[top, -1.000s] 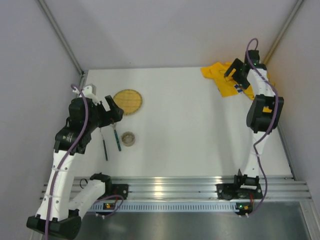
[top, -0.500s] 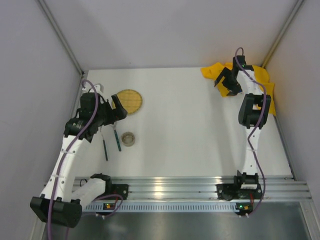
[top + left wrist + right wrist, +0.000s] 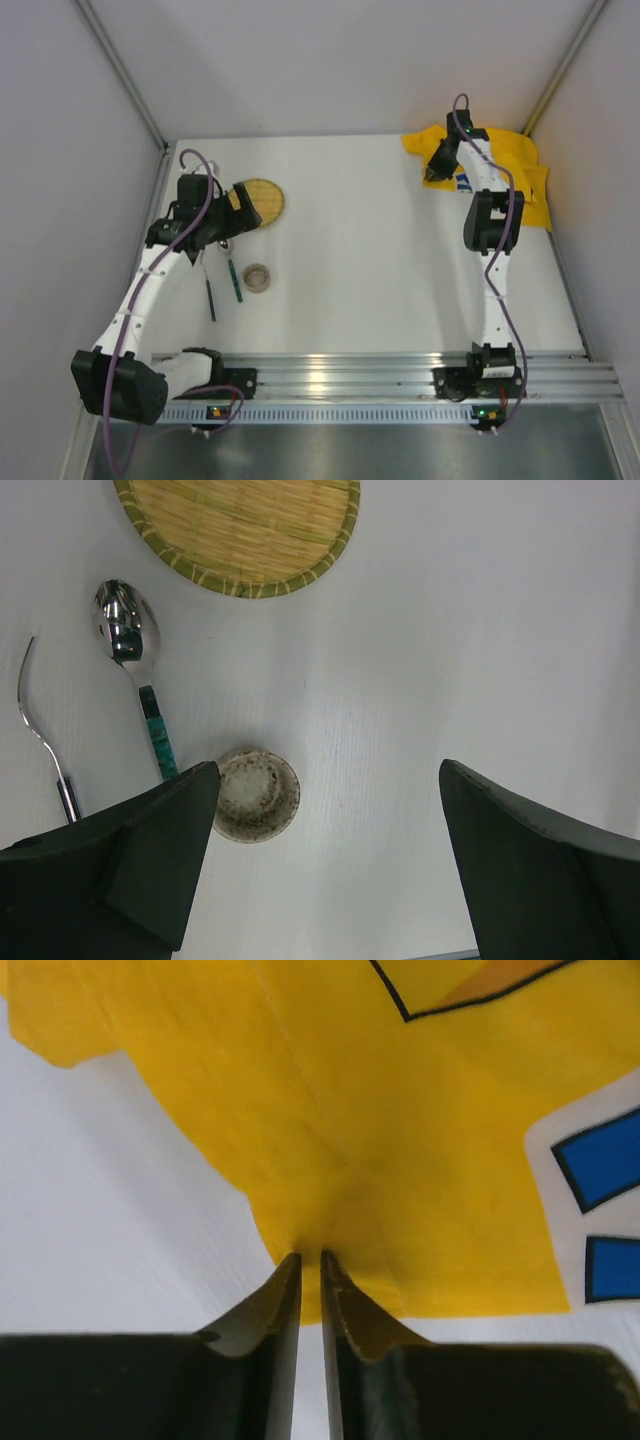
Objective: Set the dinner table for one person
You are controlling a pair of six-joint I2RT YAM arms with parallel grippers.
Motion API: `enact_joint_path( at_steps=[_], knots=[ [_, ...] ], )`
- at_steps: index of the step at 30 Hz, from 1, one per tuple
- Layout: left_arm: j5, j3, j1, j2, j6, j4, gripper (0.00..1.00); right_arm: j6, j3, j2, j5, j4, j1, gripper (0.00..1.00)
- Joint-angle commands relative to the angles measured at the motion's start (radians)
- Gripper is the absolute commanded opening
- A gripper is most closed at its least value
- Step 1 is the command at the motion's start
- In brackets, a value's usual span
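Seen from above, two white robot arms rise from a rail at the near edge of a plain white tabletop (image 3: 380,260), which fills the scene and carries every item.

Nearest, on the left, a fork (image 3: 66,798) and a green-handled spoon (image 3: 128,630) lie side by side, handles toward the rail. A small speckled cup (image 3: 257,793) sits just beside the spoon's handle. A little farther back lies a round woven mat (image 3: 240,530).

The left hand (image 3: 328,770) hovers over this group with its jaws spread wide, holding nothing. Its wrist camera looks straight down on cup, spoon, fork and mat. That position suggests it is poised to choose one of them to pick up.

At the far right corner lies a crumpled yellow cloth (image 3: 400,1140) printed in blue and white. The right hand (image 3: 310,1255) reaches down to the cloth's left edge. Its wrist camera shows the jaws closing over the flat fabric, a small gap still between them. Gripping at the edge probably serves to drag or spread the cloth as a place mat or napkin. Nothing is yet arranged as a place setting.
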Motion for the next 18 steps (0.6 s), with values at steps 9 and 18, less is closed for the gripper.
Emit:
enact_joint_path(
  at_steps=[9,18],
  knots=[
    [-0.008,0.013,0.002,-0.055,0.026,0.033,0.96,-0.043,0.031,0.082,0.019,-0.182,0.065,0.00],
    [0.001,-0.032,0.002,-0.174,0.033,-0.012,0.96,-0.084,-0.228,-0.087,-0.067,-0.201,0.212,0.00]
  ],
)
